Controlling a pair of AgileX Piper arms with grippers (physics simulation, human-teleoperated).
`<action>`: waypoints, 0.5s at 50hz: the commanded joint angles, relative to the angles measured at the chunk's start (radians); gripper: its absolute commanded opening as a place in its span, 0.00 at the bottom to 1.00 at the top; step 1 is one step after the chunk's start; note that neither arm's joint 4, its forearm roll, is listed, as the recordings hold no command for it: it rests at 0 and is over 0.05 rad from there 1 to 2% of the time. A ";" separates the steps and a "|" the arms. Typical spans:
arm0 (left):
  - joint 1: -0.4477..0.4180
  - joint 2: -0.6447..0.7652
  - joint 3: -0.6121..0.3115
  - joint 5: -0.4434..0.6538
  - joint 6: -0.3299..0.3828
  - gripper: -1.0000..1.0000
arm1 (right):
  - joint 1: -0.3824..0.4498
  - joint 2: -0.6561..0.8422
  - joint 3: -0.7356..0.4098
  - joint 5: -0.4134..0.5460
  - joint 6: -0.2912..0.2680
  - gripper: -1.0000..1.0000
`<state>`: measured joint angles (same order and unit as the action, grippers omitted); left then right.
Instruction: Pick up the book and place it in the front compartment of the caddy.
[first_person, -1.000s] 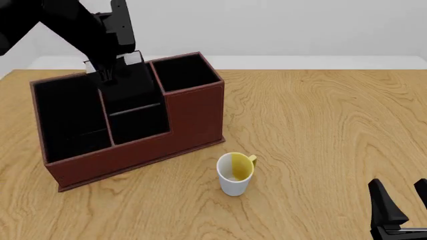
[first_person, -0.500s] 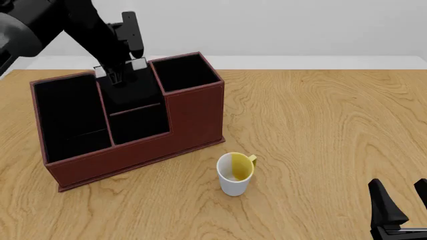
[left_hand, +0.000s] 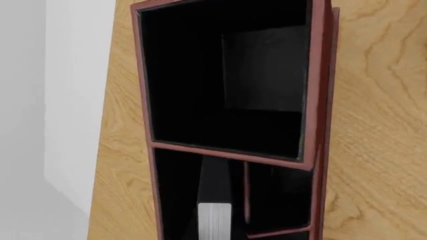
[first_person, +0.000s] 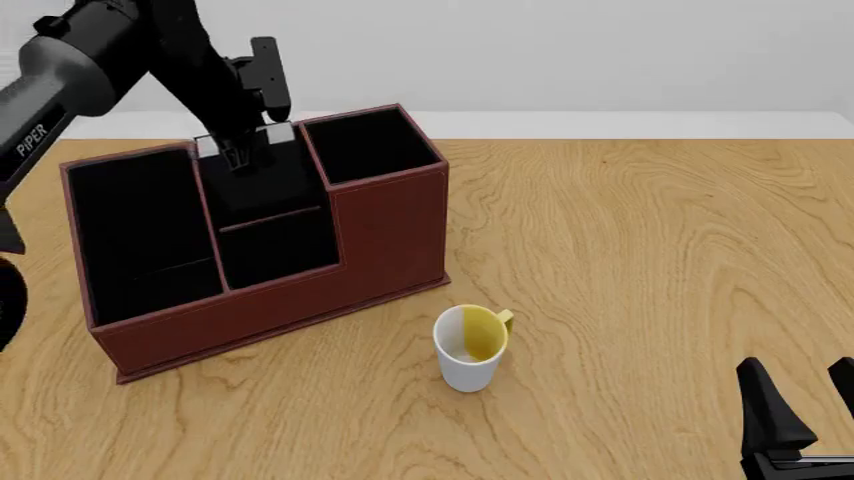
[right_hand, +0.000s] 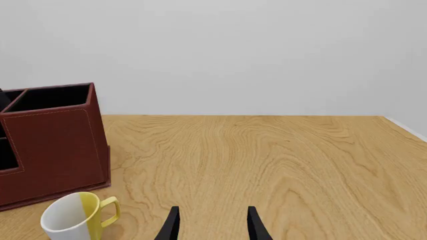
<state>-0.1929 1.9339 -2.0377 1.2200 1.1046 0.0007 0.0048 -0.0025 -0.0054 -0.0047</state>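
While my left gripper (first_person: 244, 152) hangs over the caddy (first_person: 387, 235) at the upper left of the front view, the step in hand appears to be lowering the held book into the caddy. The book (left_hand: 215, 220) stands upright inside a small cell of the caddy, at the lower centre of the left wrist view. Its cover is black and its white page edge faces the camera. I judge the next move to be lowering the book a little further, then letting go. My right gripper (right_hand: 211, 224) rests spread and empty at the lower right, near the mug (first_person: 470, 348).
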 joint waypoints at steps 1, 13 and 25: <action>0.000 0.060 -0.068 0.000 0.014 0.00 | 0.000 0.000 0.000 0.000 0.000 1.00; 0.011 0.123 -0.113 0.000 0.006 0.00 | 0.000 0.000 0.000 0.000 0.000 1.00; 0.048 0.183 -0.156 0.000 0.028 0.00 | 0.000 0.000 0.000 0.000 0.000 1.00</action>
<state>-0.1711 2.0453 -2.1395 1.2201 1.1018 0.0007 0.0048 -0.0025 -0.0054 -0.0047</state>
